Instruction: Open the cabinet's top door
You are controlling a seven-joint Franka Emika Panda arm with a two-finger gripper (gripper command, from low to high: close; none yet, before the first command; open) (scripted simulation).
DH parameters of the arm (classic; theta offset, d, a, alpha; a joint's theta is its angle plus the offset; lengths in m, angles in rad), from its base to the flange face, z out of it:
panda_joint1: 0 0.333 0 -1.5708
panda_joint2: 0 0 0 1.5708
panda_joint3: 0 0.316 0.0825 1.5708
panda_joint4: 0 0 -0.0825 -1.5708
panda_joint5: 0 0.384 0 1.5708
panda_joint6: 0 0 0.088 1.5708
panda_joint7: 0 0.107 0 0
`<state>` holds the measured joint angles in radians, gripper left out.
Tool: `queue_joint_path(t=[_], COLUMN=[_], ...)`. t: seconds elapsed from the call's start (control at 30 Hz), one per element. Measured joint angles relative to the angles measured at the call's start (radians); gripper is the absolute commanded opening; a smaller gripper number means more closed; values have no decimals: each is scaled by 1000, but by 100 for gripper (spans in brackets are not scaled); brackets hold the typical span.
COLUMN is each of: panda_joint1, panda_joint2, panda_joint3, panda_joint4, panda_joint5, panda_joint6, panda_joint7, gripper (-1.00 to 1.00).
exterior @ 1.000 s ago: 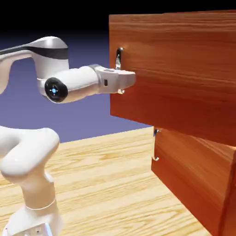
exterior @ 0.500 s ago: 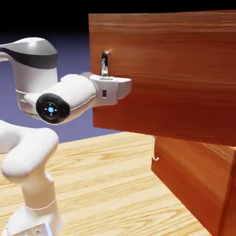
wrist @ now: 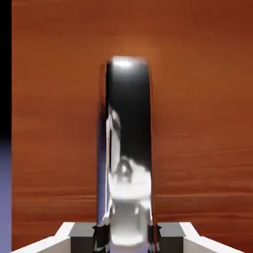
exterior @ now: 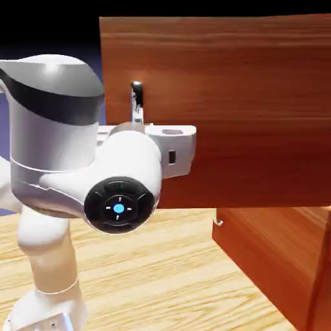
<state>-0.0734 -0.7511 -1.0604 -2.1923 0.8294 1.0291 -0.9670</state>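
The cabinet (exterior: 278, 252) is reddish-brown wood grain and fills the exterior view's right. Its top door (exterior: 245, 116) stands swung outward, its free edge toward the exterior view's left. The door's silver handle (exterior: 137, 97) shows above my hand; its lower part is hidden behind the hand. My gripper (exterior: 173, 149) is at that handle, its fingertips hidden by the white hand body. In the hand view the handle (wrist: 127, 148) rises large and shiny between the two grey tips. There my gripper (wrist: 127, 237) is shut on it, with the door panel (wrist: 197, 99) behind.
The lower panel's small silver handle (exterior: 218, 223) shows just under the open door. The arm's big white joint (exterior: 119, 207) stands close in front of the door's free edge. A light wooden table (exterior: 161, 271) lies below.
The top door has swung further outward, its free edge moving toward the exterior view's left. The hand stayed on the handle and the arm drew back toward the camera.
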Motion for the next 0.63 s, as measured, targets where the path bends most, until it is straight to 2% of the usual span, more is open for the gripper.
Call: queue_joint_path(t=[0.33,0.63], panda_joint1=[362,677], panda_joint2=[39,-89], panda_joint3=[-299,-465], panda_joint4=[273,509], panda_joint5=[-72,-143], panda_joint6=[-171,-258], panda_joint7=[9,124], gripper=[-100,-100])
